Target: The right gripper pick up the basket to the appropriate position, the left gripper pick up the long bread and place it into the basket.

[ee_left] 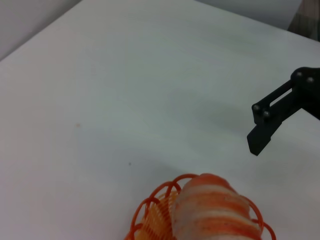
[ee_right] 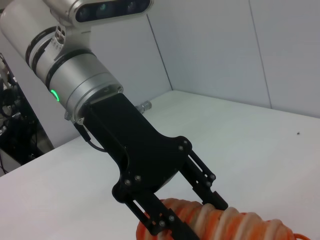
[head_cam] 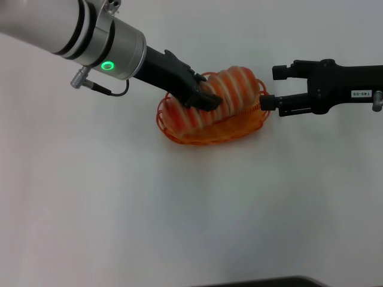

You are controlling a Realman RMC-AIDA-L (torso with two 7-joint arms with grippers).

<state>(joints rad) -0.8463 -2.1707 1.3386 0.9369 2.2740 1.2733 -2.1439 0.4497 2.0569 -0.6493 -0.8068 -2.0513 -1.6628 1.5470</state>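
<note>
The black left gripper (head_cam: 206, 95) is letting go of the orange-and-cream striped long bread (head_cam: 218, 98) lying in the oval orange wire basket (head_cam: 179, 134), while the black right gripper (head_cam: 272, 88) waits wide open beside it.

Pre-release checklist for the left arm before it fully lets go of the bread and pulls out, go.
1. Long bread over the basket: ok, it lies along the basket, one end riding up at the rim on the robot's right.
2. Left gripper grip: already opening, fingers still at the loaf.
3. Bread fully settled on the basket floor: cannot tell, the loaf hides the floor.
4. Right gripper clear of the bread: ok, open and not touching the loaf.
5. Right gripper clear of the basket rim: cannot tell, its lower finger sits right at the rim.
6. Basket flat on the table: ok, no visible tilt.
</note>
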